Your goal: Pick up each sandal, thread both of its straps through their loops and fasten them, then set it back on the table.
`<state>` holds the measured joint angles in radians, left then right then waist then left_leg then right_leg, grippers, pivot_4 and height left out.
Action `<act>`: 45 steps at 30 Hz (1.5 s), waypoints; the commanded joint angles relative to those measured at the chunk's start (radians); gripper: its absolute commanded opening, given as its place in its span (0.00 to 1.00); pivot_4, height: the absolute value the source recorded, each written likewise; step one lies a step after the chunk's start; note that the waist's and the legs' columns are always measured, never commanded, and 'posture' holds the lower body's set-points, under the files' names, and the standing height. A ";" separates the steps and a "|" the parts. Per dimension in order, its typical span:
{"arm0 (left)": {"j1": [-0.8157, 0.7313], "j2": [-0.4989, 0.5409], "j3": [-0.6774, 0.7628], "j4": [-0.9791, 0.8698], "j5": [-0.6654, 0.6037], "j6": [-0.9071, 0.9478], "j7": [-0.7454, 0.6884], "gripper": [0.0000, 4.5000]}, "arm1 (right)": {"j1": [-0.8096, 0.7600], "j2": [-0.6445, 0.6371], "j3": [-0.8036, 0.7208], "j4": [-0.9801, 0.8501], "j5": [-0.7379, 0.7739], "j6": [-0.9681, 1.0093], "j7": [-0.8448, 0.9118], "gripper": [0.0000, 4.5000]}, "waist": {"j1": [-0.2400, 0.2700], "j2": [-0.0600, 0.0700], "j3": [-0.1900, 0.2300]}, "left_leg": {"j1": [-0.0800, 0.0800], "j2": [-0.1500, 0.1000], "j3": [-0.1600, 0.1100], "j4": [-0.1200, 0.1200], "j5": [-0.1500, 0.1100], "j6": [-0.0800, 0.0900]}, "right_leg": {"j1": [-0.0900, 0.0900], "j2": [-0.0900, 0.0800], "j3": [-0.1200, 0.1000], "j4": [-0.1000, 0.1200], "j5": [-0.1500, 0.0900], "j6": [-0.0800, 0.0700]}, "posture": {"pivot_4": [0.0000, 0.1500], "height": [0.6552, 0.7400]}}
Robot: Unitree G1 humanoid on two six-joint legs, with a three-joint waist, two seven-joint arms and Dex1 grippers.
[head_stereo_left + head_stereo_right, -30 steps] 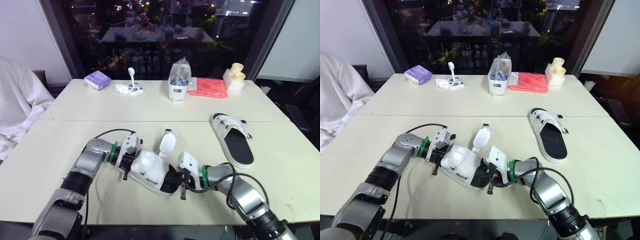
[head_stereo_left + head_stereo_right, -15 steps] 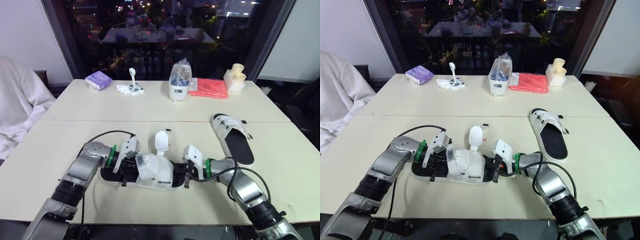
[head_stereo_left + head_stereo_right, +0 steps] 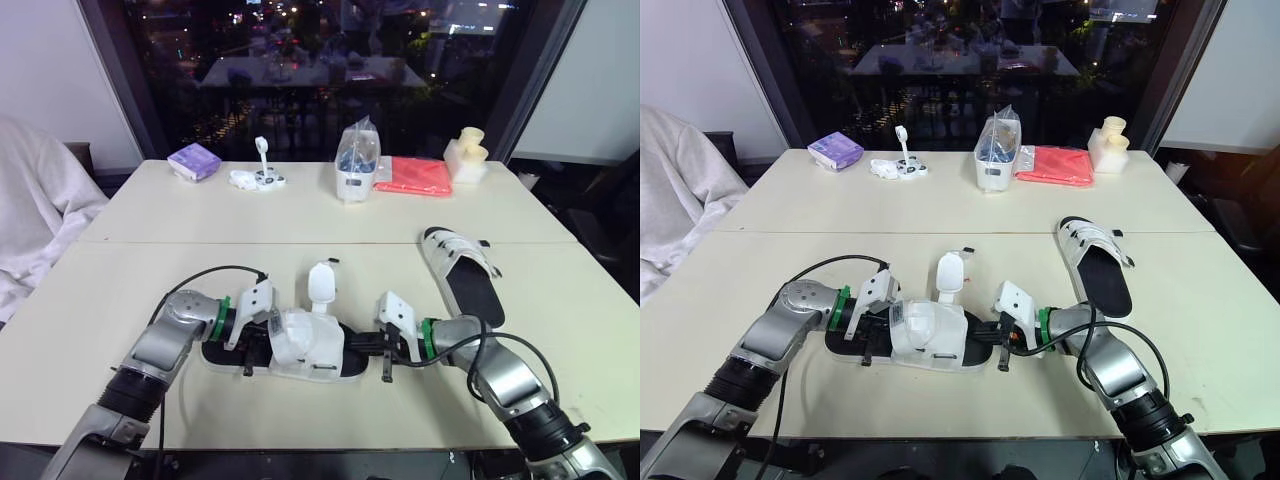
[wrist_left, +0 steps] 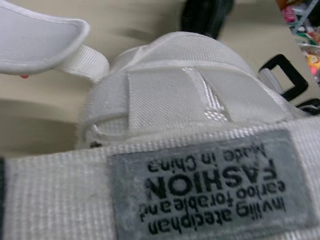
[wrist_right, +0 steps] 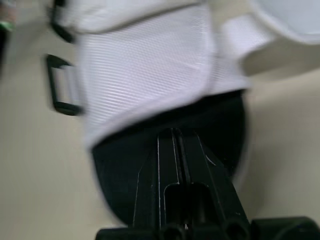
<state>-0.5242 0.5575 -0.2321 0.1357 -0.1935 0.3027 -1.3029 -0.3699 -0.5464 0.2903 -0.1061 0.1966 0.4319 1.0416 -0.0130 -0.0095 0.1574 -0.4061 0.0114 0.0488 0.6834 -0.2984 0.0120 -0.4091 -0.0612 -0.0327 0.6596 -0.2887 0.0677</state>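
A white-strapped sandal (image 3: 305, 345) with a black sole lies flat on the near table between my two grippers. One strap (image 3: 322, 283) stands up loose, and its black loop (image 4: 282, 75) hangs free at the side. The other wide strap, with a grey label (image 4: 200, 187), is closed over the top. My left gripper (image 3: 247, 347) is shut over the sole's left end. My right gripper (image 3: 368, 347) is shut, and its fingertips (image 5: 172, 150) lie on the sole's right end. The second sandal (image 3: 465, 278) lies to the right, its straps fastened.
On the far table stand a clear bag on a white box (image 3: 357, 165), a red cloth (image 3: 415, 175), a cream block (image 3: 468, 155), a purple pack (image 3: 195, 160) and small white parts (image 3: 258, 178). A white cloth (image 3: 30, 220) lies at the left edge.
The sandal lay turned at an angle on the table a second ago; now it lies flat and lengthwise between the grippers. My right gripper has drawn back a little toward the sole's end.
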 commanded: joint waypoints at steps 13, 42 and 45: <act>0.041 0.074 0.009 -0.080 -0.028 0.034 -0.019 0.00 | 0.030 0.032 0.109 0.123 -0.117 -0.115 -0.024 0.00 | -0.005 0.000 0.000 | 0.013 0.001 0.001 -0.002 0.000 0.000 | 0.010 0.001 0.001 0.002 0.000 -0.001 | 1.00 1.00; -0.072 0.252 0.175 0.067 -0.155 0.120 -0.065 0.87 | -0.040 0.023 0.106 0.203 -0.129 -0.171 0.016 0.00 | -0.008 0.000 0.000 | 0.016 0.002 0.000 -0.004 0.000 -0.001 | 0.012 -0.002 0.001 0.001 -0.003 -0.006 | 1.00 1.00; -0.102 0.215 0.216 0.101 -0.201 0.215 -0.012 0.99 | -0.045 0.022 0.108 0.207 -0.129 -0.174 0.017 0.00 | -0.008 0.000 0.000 | 0.015 0.002 0.000 -0.004 0.000 -0.001 | 0.011 -0.002 0.001 0.002 -0.003 -0.006 | 1.00 1.00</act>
<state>-0.6068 0.7782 -0.0590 0.2295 -0.3567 0.4722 -1.3408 -0.4333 -0.5099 0.3659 0.0378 0.1302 0.2381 1.0680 -0.0207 -0.0093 0.1569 -0.3907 0.0131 0.0489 0.6793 -0.2989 0.0109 -0.3980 -0.0635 -0.0313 0.6612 -0.2915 0.0623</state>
